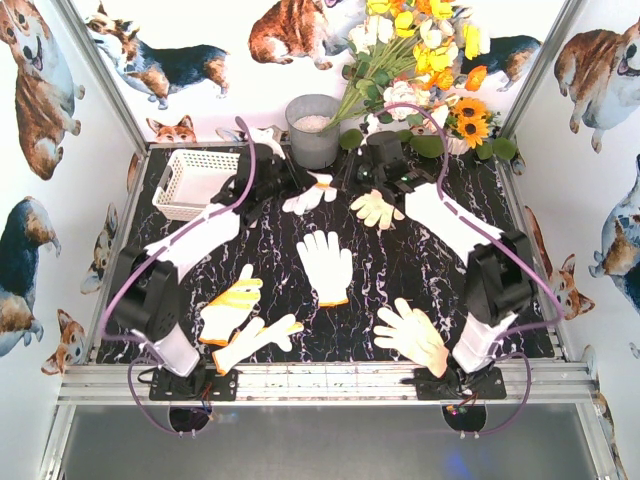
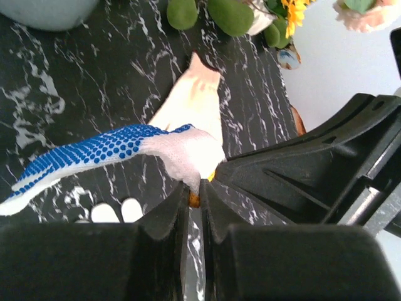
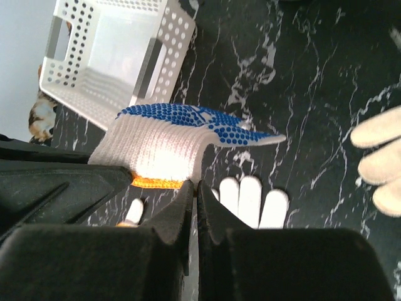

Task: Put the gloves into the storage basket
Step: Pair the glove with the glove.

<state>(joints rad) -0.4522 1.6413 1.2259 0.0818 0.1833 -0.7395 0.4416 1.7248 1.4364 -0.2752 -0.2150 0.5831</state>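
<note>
A blue-patterned glove (image 1: 308, 195) with an orange cuff hangs between the two arms, right of the white storage basket (image 1: 190, 153). My left gripper (image 2: 195, 191) is shut on its cuff, the blue-dotted fingers (image 2: 94, 153) trailing left. My right gripper (image 3: 195, 185) is shut on a corner of the same cuff (image 3: 156, 182). The basket (image 3: 175, 37) holds nothing. On the table lie a cream glove (image 1: 377, 208), a white glove (image 1: 325, 265), a yellow one with an orange cuff (image 1: 232, 310), another white-yellow one (image 1: 255, 340) and a peach-tan one (image 1: 412, 335).
A grey bucket (image 1: 313, 130) stands at the back, a bunch of artificial flowers (image 1: 420, 60) to its right. Metal rails frame the black marble table (image 1: 400, 270) on all sides.
</note>
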